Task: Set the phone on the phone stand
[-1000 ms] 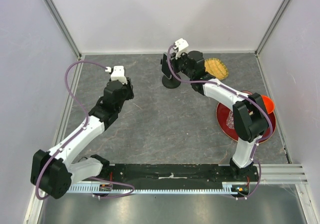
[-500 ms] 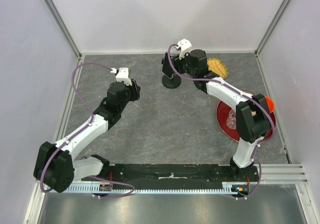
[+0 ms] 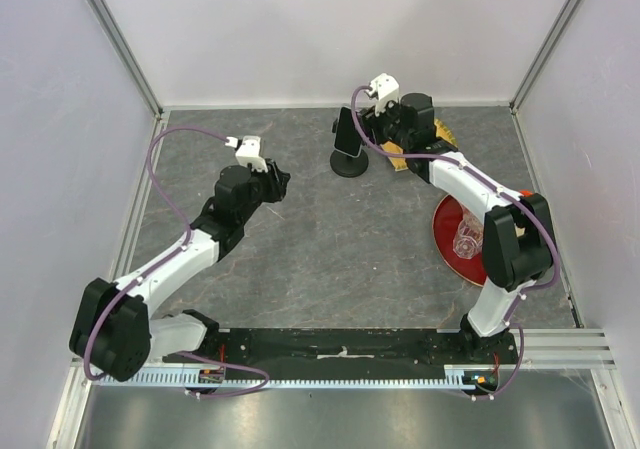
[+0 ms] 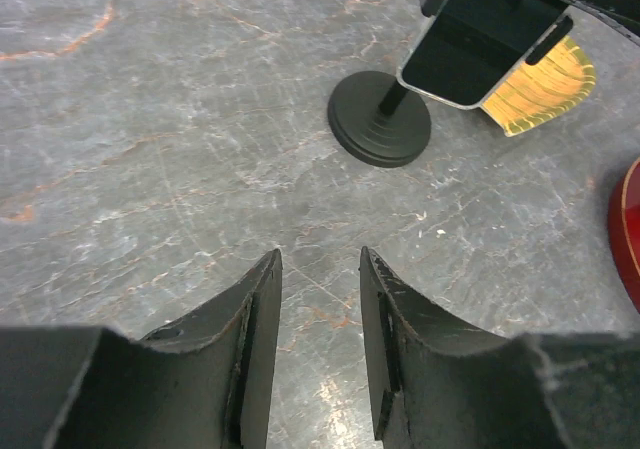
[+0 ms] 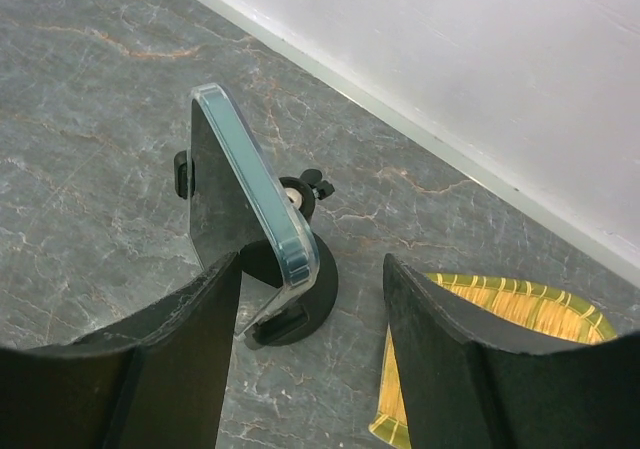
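The phone (image 3: 346, 131) is a black slab in a clear case, resting tilted in the cradle of the black phone stand (image 3: 349, 165) at the back of the table. My right gripper (image 3: 370, 129) is open just right of it. In the right wrist view the phone (image 5: 240, 189) leans over the stand's round base (image 5: 318, 287), beyond the spread fingers of the right gripper (image 5: 312, 259), which do not touch it. My left gripper (image 3: 280, 181) hovers left of the stand. In its wrist view the left gripper (image 4: 320, 264) is open and empty, facing the stand (image 4: 380, 119) and phone (image 4: 478, 44).
A yellow woven dish (image 3: 444, 135) lies behind the right arm, right of the stand, and also shows as the yellow dish (image 5: 490, 319). A red plate (image 3: 447, 231) holding a clear glass object (image 3: 468, 239) sits at the right. White walls enclose the table.
My right gripper has opened off the phone and drawn back to the right, leaving the phone on the stand. The left arm has swung a little toward the stand.
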`<state>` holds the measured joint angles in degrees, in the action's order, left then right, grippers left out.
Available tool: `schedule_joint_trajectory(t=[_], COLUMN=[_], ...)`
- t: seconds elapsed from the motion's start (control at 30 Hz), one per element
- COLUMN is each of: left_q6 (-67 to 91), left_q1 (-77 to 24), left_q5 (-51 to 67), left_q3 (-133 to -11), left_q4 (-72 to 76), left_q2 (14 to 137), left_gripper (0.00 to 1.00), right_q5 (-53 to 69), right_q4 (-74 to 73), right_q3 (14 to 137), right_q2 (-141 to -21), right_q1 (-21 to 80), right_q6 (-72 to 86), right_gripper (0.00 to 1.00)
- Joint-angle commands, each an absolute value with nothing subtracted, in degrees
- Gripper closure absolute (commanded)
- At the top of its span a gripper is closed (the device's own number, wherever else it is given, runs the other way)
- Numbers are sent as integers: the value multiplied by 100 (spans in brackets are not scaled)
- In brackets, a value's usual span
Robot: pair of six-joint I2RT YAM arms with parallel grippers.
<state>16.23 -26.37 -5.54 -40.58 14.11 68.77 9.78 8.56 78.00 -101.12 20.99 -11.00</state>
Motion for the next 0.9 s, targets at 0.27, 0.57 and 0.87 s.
schedule_joint_trajectory(t=[0.27,0.57,0.87], left_q6=[2127,2443,2610], left_q1=[-2628,-2400,-2294], left_q5=[579,2117,2189], left_q3=[-4113,-4131,-3613], left_q4=[2460,3444,3744], left_q2=[7611,8007,7155], left_gripper=[56,53,53], right_q5=[1318,2537,3919], right_q4=[203,747,686], right_q3=[7734,8076,8911], right_q2=[-9668,-10133,-10775], right_q1=[1811,1635,1459], right_q6=[-1705,-870,-896], right_gripper=[30,13,39])
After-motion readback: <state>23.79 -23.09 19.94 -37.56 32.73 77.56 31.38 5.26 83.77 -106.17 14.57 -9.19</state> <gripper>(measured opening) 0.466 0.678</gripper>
